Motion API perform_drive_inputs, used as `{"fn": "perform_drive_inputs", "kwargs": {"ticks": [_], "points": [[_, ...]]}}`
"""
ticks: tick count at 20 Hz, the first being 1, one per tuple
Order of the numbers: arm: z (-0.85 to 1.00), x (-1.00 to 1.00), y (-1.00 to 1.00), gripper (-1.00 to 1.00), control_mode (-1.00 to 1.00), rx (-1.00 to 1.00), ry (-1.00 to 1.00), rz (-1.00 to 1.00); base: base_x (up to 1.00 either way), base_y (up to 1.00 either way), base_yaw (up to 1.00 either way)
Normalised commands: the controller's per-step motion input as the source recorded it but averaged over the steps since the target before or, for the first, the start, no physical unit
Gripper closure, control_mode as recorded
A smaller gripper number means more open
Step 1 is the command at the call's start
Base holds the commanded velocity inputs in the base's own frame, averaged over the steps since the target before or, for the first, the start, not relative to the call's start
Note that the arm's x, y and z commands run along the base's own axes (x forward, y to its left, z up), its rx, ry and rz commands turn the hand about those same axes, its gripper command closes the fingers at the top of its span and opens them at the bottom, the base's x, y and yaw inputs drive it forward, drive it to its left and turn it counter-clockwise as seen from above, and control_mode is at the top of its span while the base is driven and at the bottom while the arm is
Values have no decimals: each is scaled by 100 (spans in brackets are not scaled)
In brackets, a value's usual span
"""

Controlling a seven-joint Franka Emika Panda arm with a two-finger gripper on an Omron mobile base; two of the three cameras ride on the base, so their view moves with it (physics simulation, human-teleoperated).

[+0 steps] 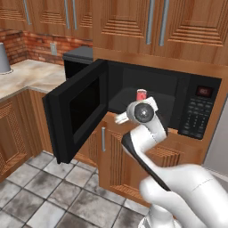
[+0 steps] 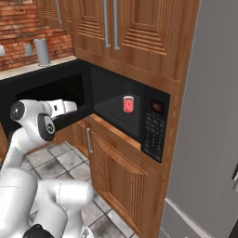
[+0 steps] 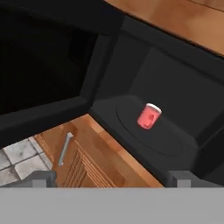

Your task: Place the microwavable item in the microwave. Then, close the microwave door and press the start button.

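The microwavable item, a small red cup [image 1: 141, 94] [image 2: 128, 103] [image 3: 149, 116], stands upright on the round turntable inside the microwave [image 1: 178, 95] [image 2: 153, 125]. The microwave door [image 1: 73, 113] [image 2: 32, 86] [image 3: 43, 65] is swung wide open to the left. My gripper [image 3: 113, 179] is open and holds nothing. It sits outside the cavity, in front of the opening and well short of the cup. In the right base view my white hand [image 2: 65, 107] hovers just in front of the open door. The keypad panel [image 1: 196, 118] [image 2: 151, 123] with a red display is on the microwave's right.
A wooden cabinet with a metal handle [image 1: 103, 139] [image 2: 88, 140] [image 3: 64, 148] sits below the microwave, with more cabinets above. A grey fridge [image 2: 209, 139] stands to the right. To the left are a stone counter [image 1: 31, 75], a grey canister [image 1: 3, 58] [image 2: 42, 51] and a plain black box appliance [image 1: 78, 60].
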Motion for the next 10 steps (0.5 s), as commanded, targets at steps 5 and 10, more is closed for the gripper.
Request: {"fn": "perform_drive_inputs", "kwargs": {"ticks": [5,10], "points": [[42,-78,69,-100,-100,-14,14,2,0,0,0],[-47,-100,54,-100,-100,-20,-3,12,0,0,0]]}}
